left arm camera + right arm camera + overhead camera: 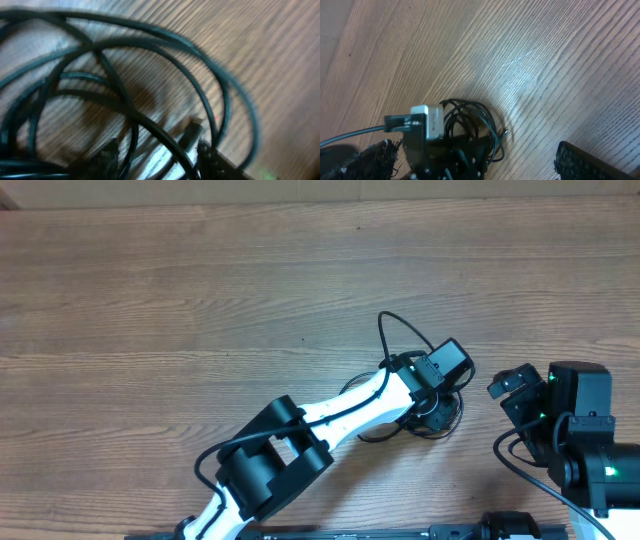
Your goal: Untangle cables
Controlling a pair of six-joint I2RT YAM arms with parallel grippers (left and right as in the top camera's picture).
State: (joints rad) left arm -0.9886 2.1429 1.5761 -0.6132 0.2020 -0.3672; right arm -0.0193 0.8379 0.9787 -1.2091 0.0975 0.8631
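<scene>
Jaws of the left gripper stand parted, straddling strands of the cables. Right gripper jaws are wide open and empty, near the bundle. Cables are thin, black and glossy, coiled in overlapping loops on the wood-grain table; no single axis, one loop reaching toward the far edge.

Wooden table (pale brown, visible grain).

Readable text: none in any view.
White housing: ahead of the right jaws, toward their left side; any print on it is too small to read.
Cables: just ahead of the left jaws; blurred, nothing legible on them.
Surface: wood grain only.
</scene>
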